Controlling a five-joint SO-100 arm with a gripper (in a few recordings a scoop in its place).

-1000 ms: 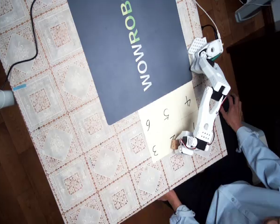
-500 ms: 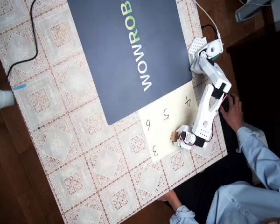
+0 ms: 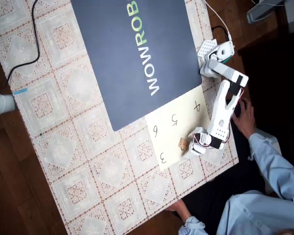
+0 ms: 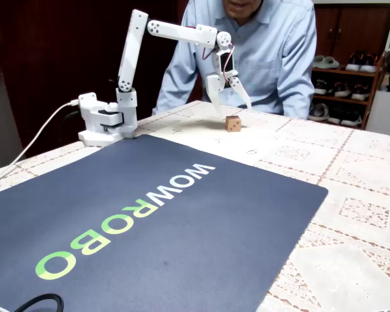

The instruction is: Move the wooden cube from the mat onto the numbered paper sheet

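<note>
My hand (image 4: 229, 96) hung open and empty just above the wooden cube (image 4: 233, 123), which sat on the numbered paper sheet (image 3: 186, 117), clear of the mat (image 3: 137, 54). The risk I judged: a low or sideways pull-away could clip the cube with a finger and knock it off the sheet.

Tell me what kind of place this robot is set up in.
Probably a home room, not a lab: a lace tablecloth covers the table, shoes sit on shelves behind, and the floor is wood. A person sits behind the arm.
</note>
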